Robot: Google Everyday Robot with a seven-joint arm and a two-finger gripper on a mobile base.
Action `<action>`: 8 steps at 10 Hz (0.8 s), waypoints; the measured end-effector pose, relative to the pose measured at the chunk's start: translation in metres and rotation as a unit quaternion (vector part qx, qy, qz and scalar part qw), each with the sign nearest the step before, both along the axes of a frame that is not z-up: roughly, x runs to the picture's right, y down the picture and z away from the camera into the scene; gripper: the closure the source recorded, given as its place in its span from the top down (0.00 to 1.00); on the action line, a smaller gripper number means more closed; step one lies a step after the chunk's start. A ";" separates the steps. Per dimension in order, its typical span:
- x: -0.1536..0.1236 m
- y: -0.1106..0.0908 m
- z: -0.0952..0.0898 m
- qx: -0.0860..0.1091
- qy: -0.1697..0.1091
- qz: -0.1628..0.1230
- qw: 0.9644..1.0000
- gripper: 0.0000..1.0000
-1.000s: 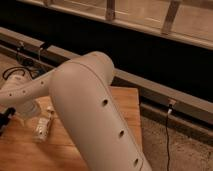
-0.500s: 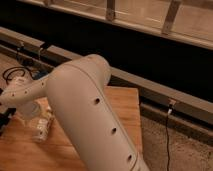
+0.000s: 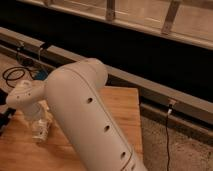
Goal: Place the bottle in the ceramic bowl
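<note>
My gripper (image 3: 39, 125) hangs below the white wrist (image 3: 26, 96) at the left side of the wooden table (image 3: 120, 107), low over the tabletop. A small pale whitish object (image 3: 41, 132) that looks like the bottle is right at the gripper's tip, touching the wood. I cannot tell if it is held. The big white arm link (image 3: 90, 120) fills the middle of the view and hides much of the table. The green ceramic bowl does not show; it is hidden or out of view.
A black cable coil (image 3: 12, 76) and a small blue object (image 3: 41, 75) lie on the floor beyond the table's far left. A metal rail (image 3: 150, 90) runs across behind the table. A thin cable (image 3: 167, 135) hangs down at the right over speckled floor.
The arm has moved slightly down. The gripper has dropped a little lower over the table.
</note>
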State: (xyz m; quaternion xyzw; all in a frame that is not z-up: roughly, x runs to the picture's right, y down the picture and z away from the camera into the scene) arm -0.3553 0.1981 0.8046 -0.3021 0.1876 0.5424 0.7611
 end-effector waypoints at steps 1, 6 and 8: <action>0.004 0.003 0.006 -0.006 0.004 0.004 1.000 0.63; -0.010 0.015 -0.006 0.006 -0.056 -0.046 0.997 0.14; -0.005 0.000 -0.017 0.010 -0.076 -0.024 0.997 0.01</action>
